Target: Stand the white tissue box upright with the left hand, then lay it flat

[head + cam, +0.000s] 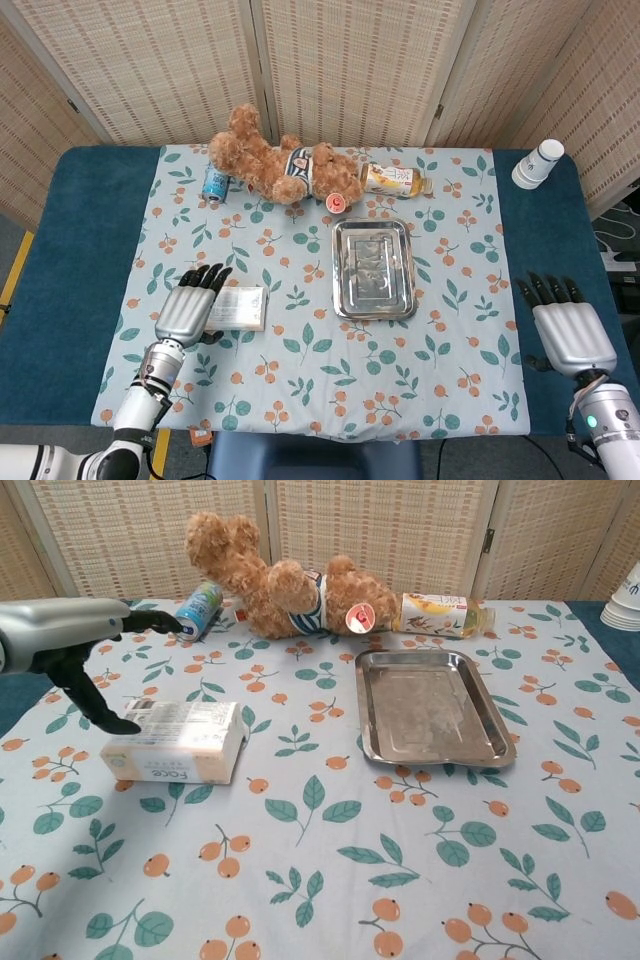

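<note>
A: Now, box (pixel 236 307) lies flat, left of centre; left hand (pixel 187 309) over its left end, fingers spread, thumb (pixel 103 712) low, holding nothing.

B: Contact unclear, perhaps grazing. Hook the far edge, then tip slowly.

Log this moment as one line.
left hand: open, over tissue box, no grip | box: flat | right hand: open, idle | stage: reaching

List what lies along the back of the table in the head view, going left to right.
Blue can → teddy bear → drink bottle lying on its side → paper cup stack on the bare blue table at the far right.
</note>
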{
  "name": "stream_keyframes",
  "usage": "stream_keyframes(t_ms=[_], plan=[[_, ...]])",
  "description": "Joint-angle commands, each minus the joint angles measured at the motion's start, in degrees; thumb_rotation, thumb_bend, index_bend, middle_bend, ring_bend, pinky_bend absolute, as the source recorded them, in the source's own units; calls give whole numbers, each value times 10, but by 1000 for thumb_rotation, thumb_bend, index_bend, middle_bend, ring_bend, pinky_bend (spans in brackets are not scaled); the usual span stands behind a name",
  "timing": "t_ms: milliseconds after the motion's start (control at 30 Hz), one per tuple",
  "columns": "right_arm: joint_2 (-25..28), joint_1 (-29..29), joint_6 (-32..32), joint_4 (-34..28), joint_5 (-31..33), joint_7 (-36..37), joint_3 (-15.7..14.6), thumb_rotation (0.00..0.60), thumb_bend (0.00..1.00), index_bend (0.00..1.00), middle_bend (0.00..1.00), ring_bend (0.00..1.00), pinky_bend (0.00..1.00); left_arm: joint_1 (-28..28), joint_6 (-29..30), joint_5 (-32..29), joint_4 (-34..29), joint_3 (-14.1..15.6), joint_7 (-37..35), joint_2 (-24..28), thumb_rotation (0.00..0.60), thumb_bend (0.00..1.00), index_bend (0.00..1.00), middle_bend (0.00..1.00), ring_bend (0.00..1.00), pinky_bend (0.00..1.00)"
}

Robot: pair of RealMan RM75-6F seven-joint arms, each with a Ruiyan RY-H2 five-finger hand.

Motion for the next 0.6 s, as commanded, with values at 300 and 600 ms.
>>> stream_keyframes(t_ms=[300, 600], plan=[[26, -52, 52, 0, -127, 74, 0, 600, 122, 51, 3, 0, 0, -48, 54, -62, 22, -8, 62, -90, 600, 180, 0, 3, 0, 93], [14, -90, 124, 12, -204, 99, 14, 600, 122, 58, 3, 0, 0, -68, 111, -70, 72, -11, 96, -177, 600, 180, 0, 5, 0, 85]])
